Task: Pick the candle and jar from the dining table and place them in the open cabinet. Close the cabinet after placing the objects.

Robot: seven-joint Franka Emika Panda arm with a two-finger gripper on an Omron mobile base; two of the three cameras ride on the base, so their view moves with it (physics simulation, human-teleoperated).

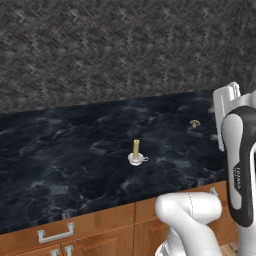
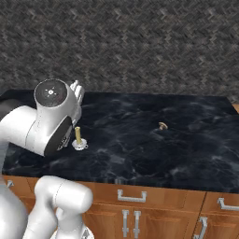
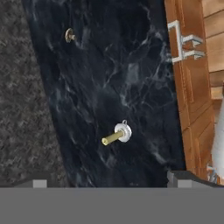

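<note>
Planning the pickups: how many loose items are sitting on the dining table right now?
2: the candle upright near the table's front edge, and a small brownish object farther back toward the wall. The arm may hide more.

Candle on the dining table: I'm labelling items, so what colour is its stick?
Yellow-gold candle, in a white holder; clearest in the hand view.

A dark grey wall (image 1: 125,45) with a woven herringbone texture rises behind the furniture and runs the full width of both base views. Below the black marble, warm brown wood fronts (image 2: 154,210) carry silver handles (image 1: 55,234). A strip of light wooden floor (image 3: 214,26) shows beside the wood base.
</note>
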